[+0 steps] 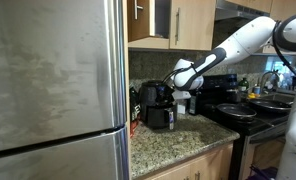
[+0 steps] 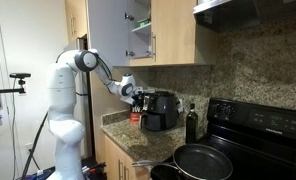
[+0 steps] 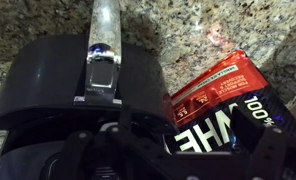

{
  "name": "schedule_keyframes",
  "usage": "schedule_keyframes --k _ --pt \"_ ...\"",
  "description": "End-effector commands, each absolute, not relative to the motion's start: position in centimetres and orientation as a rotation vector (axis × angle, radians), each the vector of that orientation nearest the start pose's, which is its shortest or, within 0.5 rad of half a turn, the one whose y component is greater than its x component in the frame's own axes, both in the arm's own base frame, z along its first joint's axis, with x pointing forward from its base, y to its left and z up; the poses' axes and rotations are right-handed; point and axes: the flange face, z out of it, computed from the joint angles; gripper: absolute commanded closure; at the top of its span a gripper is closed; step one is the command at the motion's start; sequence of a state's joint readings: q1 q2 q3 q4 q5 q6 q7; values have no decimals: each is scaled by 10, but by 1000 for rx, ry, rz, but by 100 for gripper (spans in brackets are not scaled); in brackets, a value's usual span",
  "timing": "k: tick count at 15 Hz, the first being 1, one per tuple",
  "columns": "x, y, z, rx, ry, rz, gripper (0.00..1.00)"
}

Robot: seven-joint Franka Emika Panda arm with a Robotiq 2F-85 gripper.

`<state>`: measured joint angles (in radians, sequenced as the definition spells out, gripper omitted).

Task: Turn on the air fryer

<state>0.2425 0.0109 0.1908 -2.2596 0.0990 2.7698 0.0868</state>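
Found the air fryer (image 2: 160, 110) on the granite tabletop (image 2: 138, 140), left of the stove (image 2: 258, 120): squat, black, round-topped, with a shiny handle (image 3: 103, 40) at the front. Read "100" and upside-down white letters on a red-and-black packet (image 3: 223, 95) beside it. The jaws were fully open on the gripper (image 2: 134, 92) near its top.

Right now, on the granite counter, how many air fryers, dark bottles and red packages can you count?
Air fryer: 1
Dark bottle: 1
Red package: 1
Total: 3
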Motion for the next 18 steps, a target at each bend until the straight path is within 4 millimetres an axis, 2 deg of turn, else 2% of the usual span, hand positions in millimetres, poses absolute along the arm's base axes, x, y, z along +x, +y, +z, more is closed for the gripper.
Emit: schedule_keyframes --k 1,6,7,8,11,15,18 --pt "517 228 407 -2870 -372 -710 0" --pt "535 227 405 -2817 -346 -913 0" --pt "536 226 402 -2821 -336 -923 0" --pt "527 227 407 -2829 -350 -887 0" --pt "531 225 401 -2831 -337 -897 0" --pt "553 219 396 -2838 -286 -920 0" --pt "565 224 394 -2819 -263 -917 0"
